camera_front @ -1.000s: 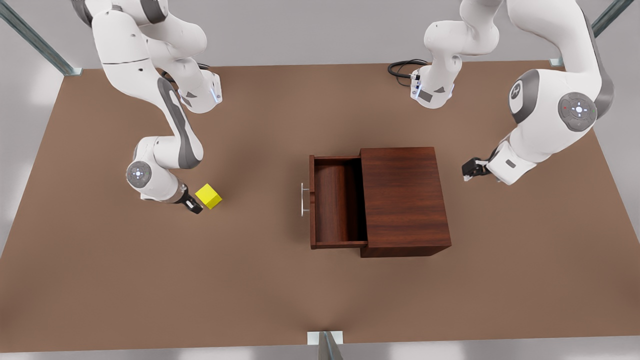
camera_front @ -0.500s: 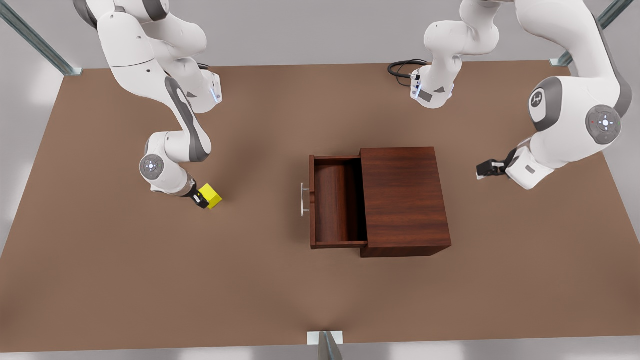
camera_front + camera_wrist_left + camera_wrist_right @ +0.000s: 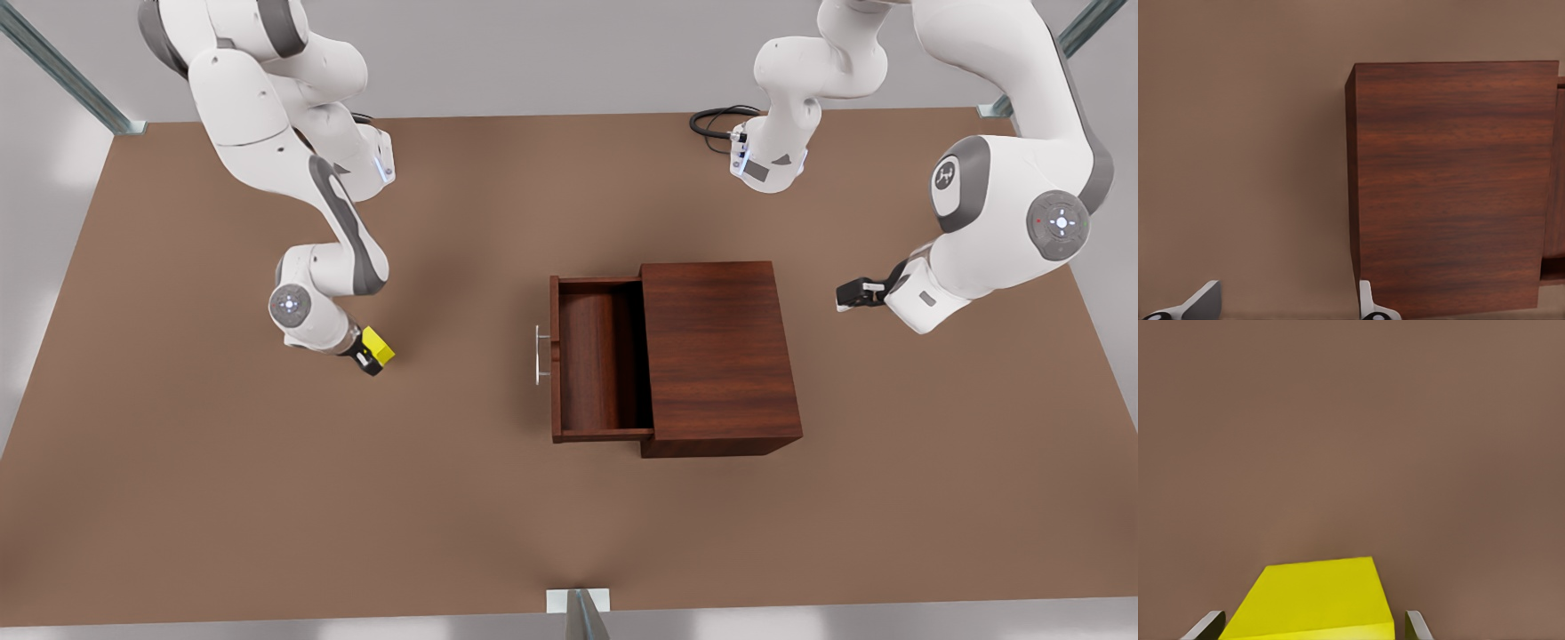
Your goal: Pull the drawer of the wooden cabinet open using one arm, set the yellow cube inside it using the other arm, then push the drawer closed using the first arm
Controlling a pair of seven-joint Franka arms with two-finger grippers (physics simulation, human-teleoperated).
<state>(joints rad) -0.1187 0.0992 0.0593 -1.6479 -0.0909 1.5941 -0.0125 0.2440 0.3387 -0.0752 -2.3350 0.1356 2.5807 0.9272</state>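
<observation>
Between the two fingertips of your right hand (image 3: 367, 353) sits the small bright yellow plain-faced cube (image 3: 379, 348), resting on the flat brown worktop (image 3: 267, 498). In the right wrist view the cube (image 3: 1313, 600) lies in the gap with a grey fingertip (image 3: 1205, 625) showing on either side of it; a sliver of worktop shows between each fingertip and the cube's side faces, so the hand is spread around the cube and you cannot yet call it a grip. In the front view the hand comes down at a slant from the arm on that view's left and covers the cube's near corner.

Well away from that hand, toward the front view's right, stands the boxy dark reddish-brown wooden cabinet (image 3: 718, 356) with its visible grain. Its shallow dark wooden drawer (image 3: 597, 360) is pulled out on the side facing your right hand, with the thin silver bar handle (image 3: 539, 354) at its front and its inside bare.

Your left hand (image 3: 852, 294) hangs past the cabinet's back, on the side away from the drawer, apart from the wood and waiting. In the left wrist view its two pale fingertips (image 3: 1201, 303) are spread wide with nothing between them, and the cabinet (image 3: 1451, 187) lies ahead of them.
</observation>
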